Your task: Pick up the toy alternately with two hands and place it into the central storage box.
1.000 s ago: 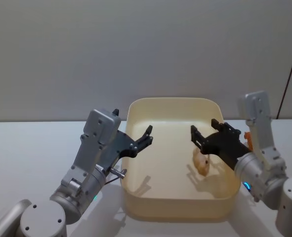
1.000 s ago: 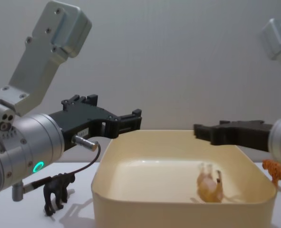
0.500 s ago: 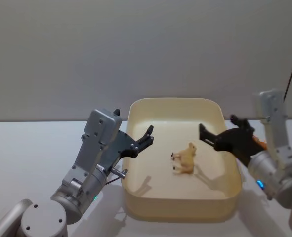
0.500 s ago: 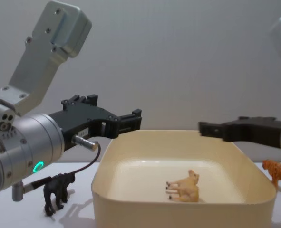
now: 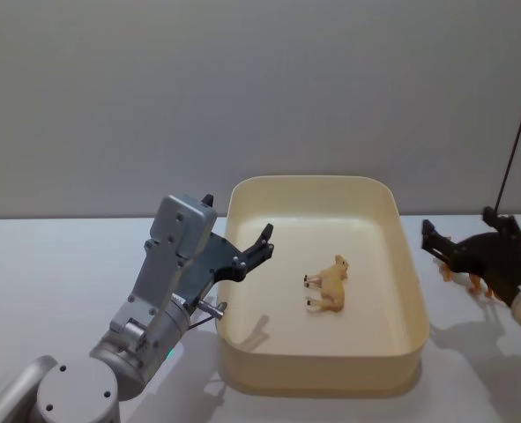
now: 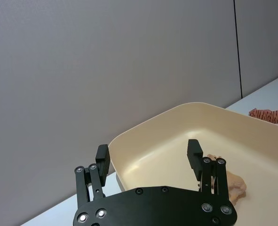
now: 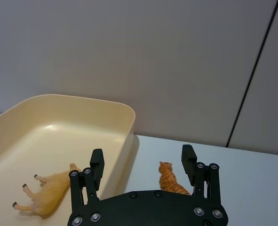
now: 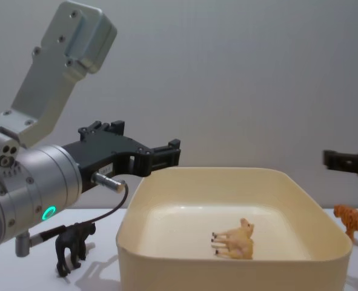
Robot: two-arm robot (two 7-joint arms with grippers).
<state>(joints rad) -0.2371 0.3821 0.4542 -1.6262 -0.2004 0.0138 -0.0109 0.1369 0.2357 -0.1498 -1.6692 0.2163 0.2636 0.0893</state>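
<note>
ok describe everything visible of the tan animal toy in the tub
The tan animal toy is a four-legged figure, smooth and plastic-looking, with dark hooves. It lies on its side on the floor of the cream tub, near the middle, legs toward the robot's left. The left gripper and right gripper, both open, hang clear of it.

No writing, label, brand, number or sign can be read on anything here.

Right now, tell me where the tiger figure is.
The tiger figure stands on the table just outside the cream tub's right wall, beneath the open right gripper.
</note>
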